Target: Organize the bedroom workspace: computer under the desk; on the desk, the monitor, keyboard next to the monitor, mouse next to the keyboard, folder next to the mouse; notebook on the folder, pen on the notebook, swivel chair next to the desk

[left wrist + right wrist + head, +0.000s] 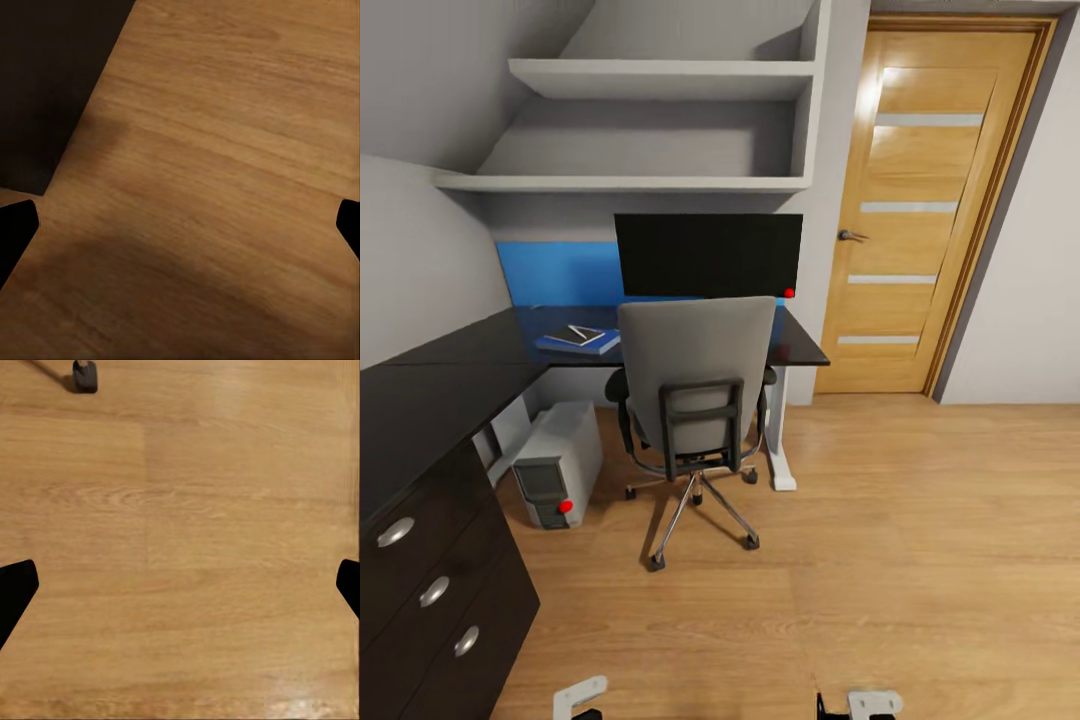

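Observation:
The black-topped desk (pixel 800 350) with its blue back panel carries the monitor (pixel 708 255). The grey swivel chair (pixel 698 385) is pushed up against the desk's front, its back towards me. Left of the chair, the blue folder (pixel 600 346) lies on the desk with the black notebook (pixel 572 333) on it and a thin whitish pen (pixel 586 334) on top. The grey computer (pixel 558 462) stands on the floor under the desk. The keyboard and mouse are hidden. My left gripper (pixel 180 229) and right gripper (pixel 180 585) hang open and empty over the wood floor.
A dark drawer cabinet (pixel 430 590) with round handles runs along the left, joined to the desk's side wing. Grey wall shelves (pixel 660 80) hang above the monitor. A wooden door (pixel 925 200) stands shut at the right. Several chair castors show on the floor. Open floor (pixel 920 560) lies right of the chair.

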You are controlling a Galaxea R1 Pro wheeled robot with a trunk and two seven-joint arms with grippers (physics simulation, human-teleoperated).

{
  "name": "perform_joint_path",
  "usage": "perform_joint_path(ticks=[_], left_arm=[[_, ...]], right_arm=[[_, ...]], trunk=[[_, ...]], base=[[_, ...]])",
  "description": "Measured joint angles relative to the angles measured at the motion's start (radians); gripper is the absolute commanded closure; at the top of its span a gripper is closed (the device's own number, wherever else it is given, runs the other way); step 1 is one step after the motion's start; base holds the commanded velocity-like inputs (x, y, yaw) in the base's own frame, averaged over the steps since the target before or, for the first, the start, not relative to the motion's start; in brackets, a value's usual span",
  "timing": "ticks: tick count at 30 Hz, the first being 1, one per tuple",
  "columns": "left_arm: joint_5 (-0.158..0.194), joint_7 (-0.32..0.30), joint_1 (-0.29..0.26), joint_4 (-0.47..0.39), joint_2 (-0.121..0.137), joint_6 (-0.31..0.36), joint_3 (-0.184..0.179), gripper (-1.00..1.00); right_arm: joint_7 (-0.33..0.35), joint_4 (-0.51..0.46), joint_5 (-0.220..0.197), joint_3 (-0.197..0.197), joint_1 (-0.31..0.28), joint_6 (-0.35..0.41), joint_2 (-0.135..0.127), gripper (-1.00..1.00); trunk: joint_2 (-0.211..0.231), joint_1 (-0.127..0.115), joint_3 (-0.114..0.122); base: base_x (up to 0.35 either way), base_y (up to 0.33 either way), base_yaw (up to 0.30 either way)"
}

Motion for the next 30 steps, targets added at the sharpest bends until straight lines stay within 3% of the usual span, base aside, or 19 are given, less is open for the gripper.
perform_joint_path(ticks=[5, 11, 18, 30], left_arm=[[0.000, 0.000, 0.007, 0.000, 0.007, 0.001, 0.001, -1.00], [-0.001, -0.002, 0.015, 0.000, 0.017, 0.001, 0.000, -1.00], [-0.001, -0.109, 0.016, 0.000, 0.053, 0.001, -0.001, -1.00], [0.000, -0.133, 0.016, 0.000, 0.058, 0.001, -0.003, -1.00]], right_arm=[[0.001, 0.000, 0.001, 0.003, 0.054, 0.000, -0.005, -1.00], [0.002, 0.000, 0.001, 0.003, 0.065, 0.000, -0.007, -1.00], [0.002, 0.000, 0.001, 0.002, 0.067, 0.000, -0.008, -1.00], [0.002, 0.000, 0.001, 0.002, 0.067, 0.000, -0.007, -1.00]], trunk=[[0.035, -0.019, 0.016], [0.077, -0.042, 0.035], [0.126, -0.069, 0.057], [0.210, -0.115, 0.094]], base=[[0.000, 0.000, 0.000], [0.000, 0.000, 0.000], [0.000, 0.000, 0.000], [0.000, 0.000, 0.000]])
